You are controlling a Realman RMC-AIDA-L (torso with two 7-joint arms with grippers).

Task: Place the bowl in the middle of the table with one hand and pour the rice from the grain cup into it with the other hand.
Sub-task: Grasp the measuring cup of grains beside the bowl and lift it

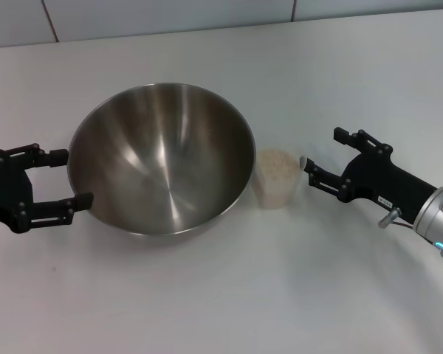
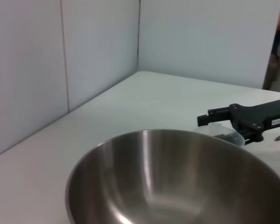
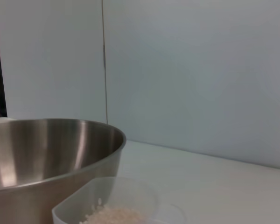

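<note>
The steel bowl [image 1: 161, 158] stands upright and empty on the white table [image 1: 207, 295], a little left of the middle. My left gripper [image 1: 72, 178] is open at the bowl's left rim, both fingertips side by side along that edge. The clear grain cup [image 1: 277, 179] stands upright right next to the bowl's right side, filled with rice [image 1: 277, 164]. My right gripper [image 1: 321, 151] is open just right of the cup and holds nothing. The left wrist view shows the bowl [image 2: 177, 186], the cup's rim [image 2: 221, 129] and the right gripper [image 2: 224, 122]. The right wrist view shows the bowl [image 3: 46, 158], the cup [image 3: 84, 200] and the rice [image 3: 112, 215].
A white panelled wall [image 1: 170, 15] runs along the table's far edge. Bare tabletop lies in front of the bowl and behind it.
</note>
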